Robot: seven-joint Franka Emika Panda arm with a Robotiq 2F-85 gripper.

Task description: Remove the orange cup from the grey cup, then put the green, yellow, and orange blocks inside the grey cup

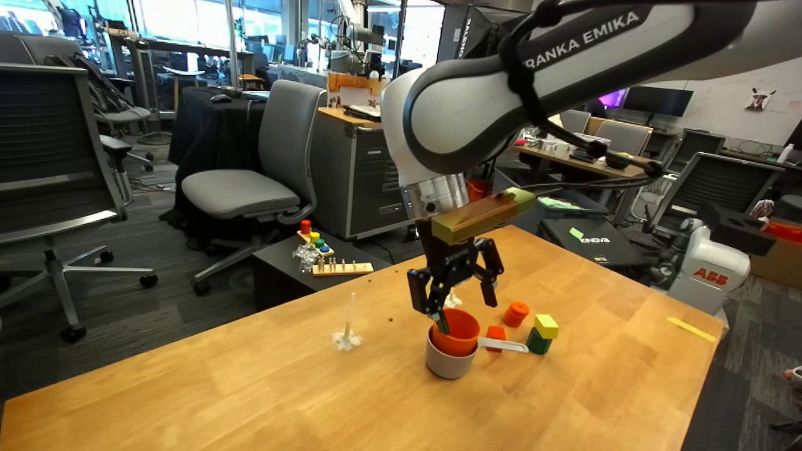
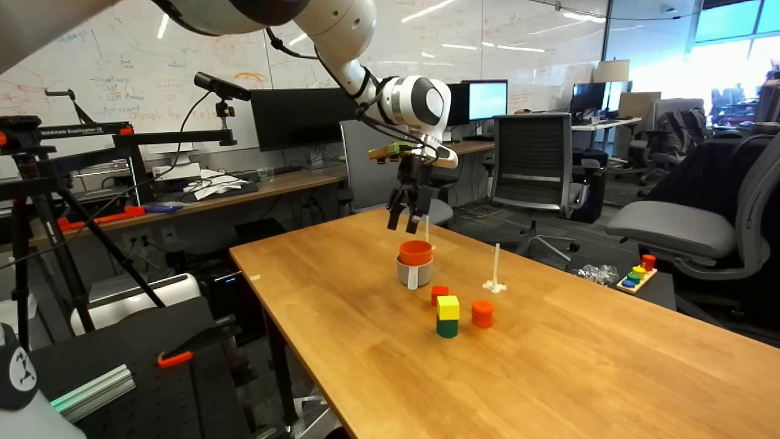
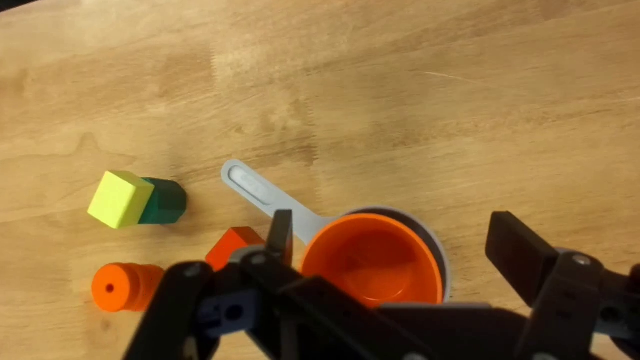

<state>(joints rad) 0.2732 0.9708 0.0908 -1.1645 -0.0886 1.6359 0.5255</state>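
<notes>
The orange cup [image 1: 460, 329] sits inside the grey cup [image 1: 450, 365], its rim standing above the grey rim. Both cups show in the other views too: orange cup [image 2: 415, 253] [image 3: 370, 255], grey cup [image 2: 425, 274] [image 3: 446, 260]. The grey cup has a long flat handle. The yellow block [image 2: 448, 308] [image 3: 120, 200] rests on the green block [image 2: 447, 328] [image 3: 165, 201]. The orange block [image 2: 439, 294] [image 3: 234, 246] lies beside the handle. My gripper [image 1: 462, 305] [image 2: 403, 224] [image 3: 395, 235] is open and empty above the cups, fingers apart wider than the orange rim.
A short ridged orange cylinder [image 1: 516, 314] [image 2: 482, 313] [image 3: 117, 286] stands near the blocks. A thin upright stick [image 1: 348, 319] [image 2: 496, 268] is fixed to the wooden table [image 1: 250, 388], with a second stick behind the cups. A low black box with toys stands beyond the table edge.
</notes>
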